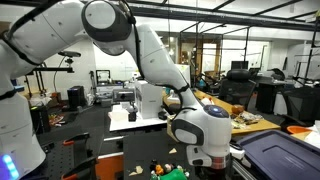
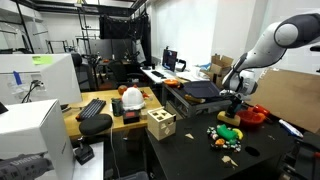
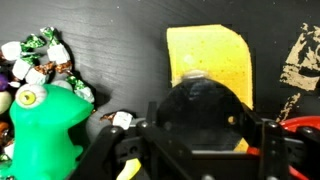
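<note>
Exterior view: arm [image 1: 150, 55] bends down; fingers [image 1: 207, 158] sit low beside a toy cluster [image 1: 165, 170]. The wrist housing hides their gap.

Exterior view: fingers [image 2: 233, 104] hang low beside the toy cluster [image 2: 228, 135] on the black counter [image 2: 185, 150]. Wooden box [image 2: 160, 125] stands well apart.

Wrist view: yellow flat piece [image 3: 210, 60] lies flat on the counter, directly ahead of the fingers [image 3: 205, 125]. Green frog [image 3: 45, 125] and wrapped sweets [image 3: 40, 55] lie off to one side. A dark round object sits between the fingers, which are well apart.
</note>
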You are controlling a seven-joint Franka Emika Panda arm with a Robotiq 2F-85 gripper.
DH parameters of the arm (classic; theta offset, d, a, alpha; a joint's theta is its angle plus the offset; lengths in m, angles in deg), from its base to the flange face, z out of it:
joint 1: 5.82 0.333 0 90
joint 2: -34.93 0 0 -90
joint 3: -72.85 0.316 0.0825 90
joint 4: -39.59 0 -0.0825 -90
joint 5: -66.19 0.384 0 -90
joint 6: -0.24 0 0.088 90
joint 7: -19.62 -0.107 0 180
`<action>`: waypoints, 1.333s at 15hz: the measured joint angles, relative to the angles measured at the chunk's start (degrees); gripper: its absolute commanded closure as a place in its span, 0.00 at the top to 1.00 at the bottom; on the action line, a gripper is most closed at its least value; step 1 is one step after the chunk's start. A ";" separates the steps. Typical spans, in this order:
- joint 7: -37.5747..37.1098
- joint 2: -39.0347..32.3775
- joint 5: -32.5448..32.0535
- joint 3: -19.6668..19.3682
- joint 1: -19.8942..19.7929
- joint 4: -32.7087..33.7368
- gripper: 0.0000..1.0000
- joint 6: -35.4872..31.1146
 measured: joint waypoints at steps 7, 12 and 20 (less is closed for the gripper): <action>0.21 0.34 -0.13 1.80 -0.29 -1.40 0.52 3.08; 2.69 1.77 0.00 5.77 -2.72 -1.40 0.52 10.04; 7.38 2.44 0.82 7.43 -4.62 -1.25 0.52 16.71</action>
